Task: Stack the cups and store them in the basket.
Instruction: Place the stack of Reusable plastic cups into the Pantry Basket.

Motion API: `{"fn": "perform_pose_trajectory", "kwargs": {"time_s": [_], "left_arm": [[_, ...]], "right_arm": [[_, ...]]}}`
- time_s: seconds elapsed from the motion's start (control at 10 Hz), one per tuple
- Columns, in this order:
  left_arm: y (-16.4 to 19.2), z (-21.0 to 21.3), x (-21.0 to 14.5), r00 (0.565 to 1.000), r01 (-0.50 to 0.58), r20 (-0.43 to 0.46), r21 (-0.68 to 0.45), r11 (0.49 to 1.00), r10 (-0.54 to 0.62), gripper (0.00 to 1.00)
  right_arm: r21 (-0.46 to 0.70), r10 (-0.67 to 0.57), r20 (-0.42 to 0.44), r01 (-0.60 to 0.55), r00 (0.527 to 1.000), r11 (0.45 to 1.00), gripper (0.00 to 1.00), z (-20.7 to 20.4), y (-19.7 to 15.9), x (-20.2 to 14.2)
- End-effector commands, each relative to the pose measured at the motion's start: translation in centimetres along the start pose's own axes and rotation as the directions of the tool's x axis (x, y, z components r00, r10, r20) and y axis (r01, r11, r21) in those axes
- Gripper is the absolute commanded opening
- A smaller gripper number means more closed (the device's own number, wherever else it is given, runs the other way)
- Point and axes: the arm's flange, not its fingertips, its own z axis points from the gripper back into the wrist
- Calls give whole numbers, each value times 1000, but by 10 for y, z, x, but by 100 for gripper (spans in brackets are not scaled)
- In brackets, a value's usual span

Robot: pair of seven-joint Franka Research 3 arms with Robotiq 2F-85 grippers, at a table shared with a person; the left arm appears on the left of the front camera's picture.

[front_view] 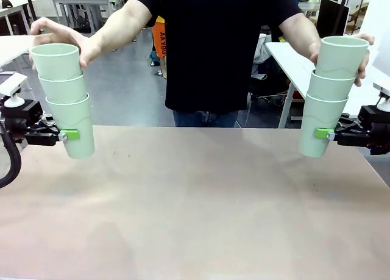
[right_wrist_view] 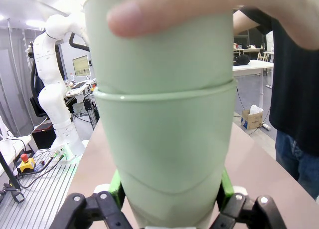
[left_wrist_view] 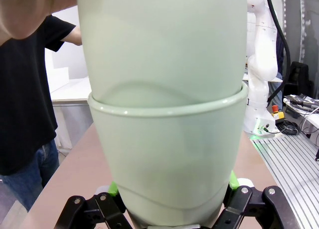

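Six cups [front_view: 56,60] are counted in the front view, set as two stacks of three: the left stack [front_view: 68,112] and the right stack [front_view: 326,100], kept well apart near the two side edges of the table [front_view: 195,207]. Two grippers are seen. The left gripper [front_view: 77,136] is clamped on the lowest cup of the left stack, and the right gripper [front_view: 314,134] is clamped in the same way on the lowest cup of the right stack. In each wrist view a green pad [left_wrist_view: 113,189] is pressed against each side of the cup. Two hands of a person are counted: one hand [front_view: 61,31] is laid on the top cup of the left stack, and the other hand [front_view: 365,54] on the top cup of the right stack. In the wrist views the upper part of each stack is cut off, so only two cups can be made out there. The bases do not touch the table.
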Motion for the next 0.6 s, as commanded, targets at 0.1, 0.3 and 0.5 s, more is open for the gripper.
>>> {"fn": "perform_pose_trajectory", "kwargs": {"time_s": [0.1,0.3,0.5], "left_arm": [[-1,0,2,1000,8,4,3,1000,-8,85],[-1,0,2,1000,8,4,3,1000,-8,85],[-1,0,2,1000,8,4,3,1000,-8,85]], "right_arm": [[4,10,-3,-10,1000,1000,86,-1,-1,5],[4,10,-3,-10,1000,1000,86,-1,-1,5],[4,10,-3,-10,1000,1000,86,-1,-1,5]]}}
